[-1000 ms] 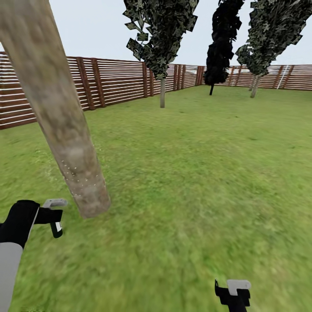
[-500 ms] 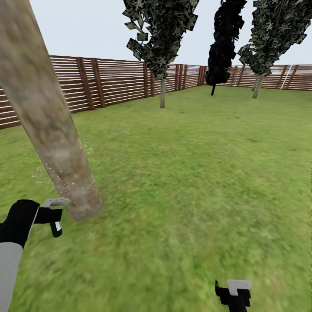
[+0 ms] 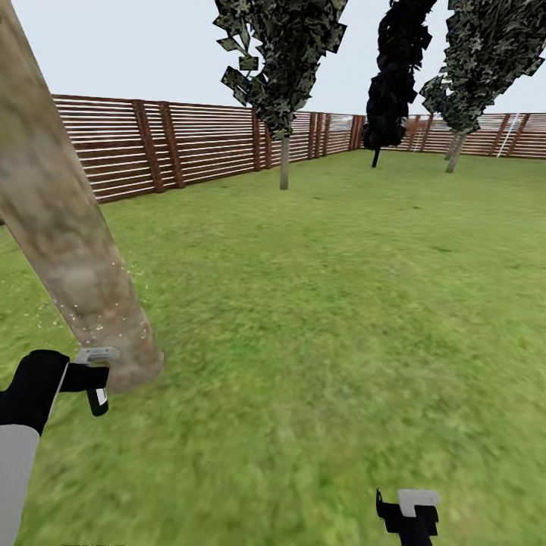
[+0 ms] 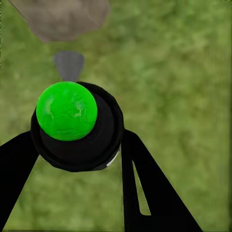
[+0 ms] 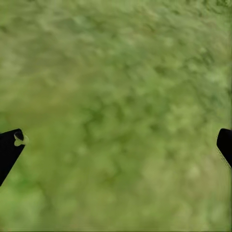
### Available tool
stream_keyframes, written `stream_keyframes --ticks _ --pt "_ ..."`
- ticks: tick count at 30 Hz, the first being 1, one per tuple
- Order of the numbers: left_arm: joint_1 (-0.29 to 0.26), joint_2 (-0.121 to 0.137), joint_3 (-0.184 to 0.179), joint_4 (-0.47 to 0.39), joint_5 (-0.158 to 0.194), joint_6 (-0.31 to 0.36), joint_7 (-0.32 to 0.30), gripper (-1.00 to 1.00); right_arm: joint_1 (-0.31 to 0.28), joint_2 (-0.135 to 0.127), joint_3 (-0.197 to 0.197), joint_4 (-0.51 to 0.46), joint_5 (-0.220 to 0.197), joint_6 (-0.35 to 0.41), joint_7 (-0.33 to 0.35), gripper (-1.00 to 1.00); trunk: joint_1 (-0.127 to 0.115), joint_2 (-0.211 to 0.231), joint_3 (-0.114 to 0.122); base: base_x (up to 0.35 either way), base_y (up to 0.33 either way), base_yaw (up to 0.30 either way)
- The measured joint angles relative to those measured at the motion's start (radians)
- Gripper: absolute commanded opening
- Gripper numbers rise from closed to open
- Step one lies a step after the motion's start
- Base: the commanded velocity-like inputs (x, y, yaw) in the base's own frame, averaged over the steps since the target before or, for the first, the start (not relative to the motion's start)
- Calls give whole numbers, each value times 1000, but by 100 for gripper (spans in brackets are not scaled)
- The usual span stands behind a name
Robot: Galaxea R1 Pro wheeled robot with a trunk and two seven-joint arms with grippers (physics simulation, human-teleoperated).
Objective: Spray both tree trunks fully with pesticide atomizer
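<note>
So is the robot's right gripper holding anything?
No, in the right wrist view the right gripper has its fingers spread wide with just green lawn between them.

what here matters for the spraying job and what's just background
Job: atomizer held in left gripper; near trunk, speckled with droplets; second pale-trunked tree.
Background: slat fence; dark conifer; lawn; open right gripper.

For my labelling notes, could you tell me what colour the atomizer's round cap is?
Bright green, on the atomizer's round cap; clearest in the left wrist view.
</note>
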State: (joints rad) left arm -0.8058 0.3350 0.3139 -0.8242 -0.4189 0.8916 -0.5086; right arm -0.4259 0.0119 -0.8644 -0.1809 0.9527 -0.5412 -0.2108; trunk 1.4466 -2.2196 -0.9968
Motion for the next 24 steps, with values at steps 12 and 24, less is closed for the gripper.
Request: stream_keyframes --ticks 12,24 --pt "4 -2 -1 2 0 -1 2 -100 0 0 0 1 0 0 0 100 0 0 0 177 -235 163" --pt "6 -1 0 3 -4 -2 25 -100 0 0 0 1 0 0 0 100 0 0 0 210 -199 79"
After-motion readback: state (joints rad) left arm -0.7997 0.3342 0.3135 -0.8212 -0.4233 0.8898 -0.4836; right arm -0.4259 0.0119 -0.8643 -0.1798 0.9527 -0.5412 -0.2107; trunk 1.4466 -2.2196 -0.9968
